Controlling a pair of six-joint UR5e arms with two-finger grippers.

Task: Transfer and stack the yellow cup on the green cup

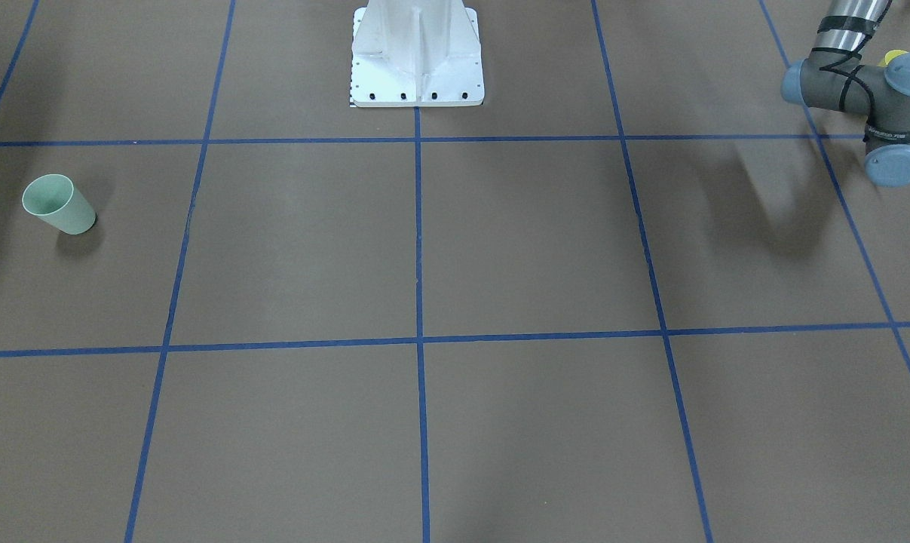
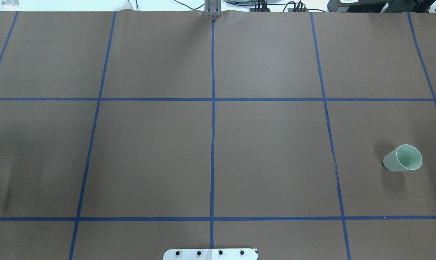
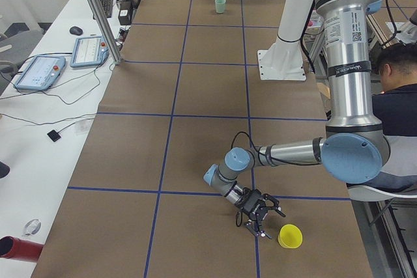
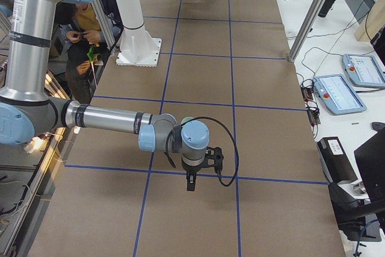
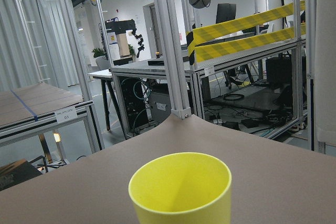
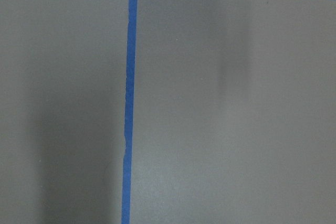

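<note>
Rim upward, the yellow cup stood on the table at its left end, long axis vertical, wider mouth open to the ceiling. The left gripper hung just beside it, not touching, fingers pointing nearly level along the table; they were spread open. The left wrist camera looked level across the cup's rim to aluminium frames wrapped in yellow-and-black hazard tape; a white label on a nearer rail seemed to read D3, its small print illegible. A seated person was behind the near arm. Between the cups lay brown covering crossed by blue tape lines; the white pedestal stood at the robot's edge, off the line between them. Two teach pendants rested on the side bench. The right gripper pointed straight down above a tape line; its fingers were open. At the far right end the green cup stood upright too, mouth up, axis vertical, well apart from both grippers.
</note>
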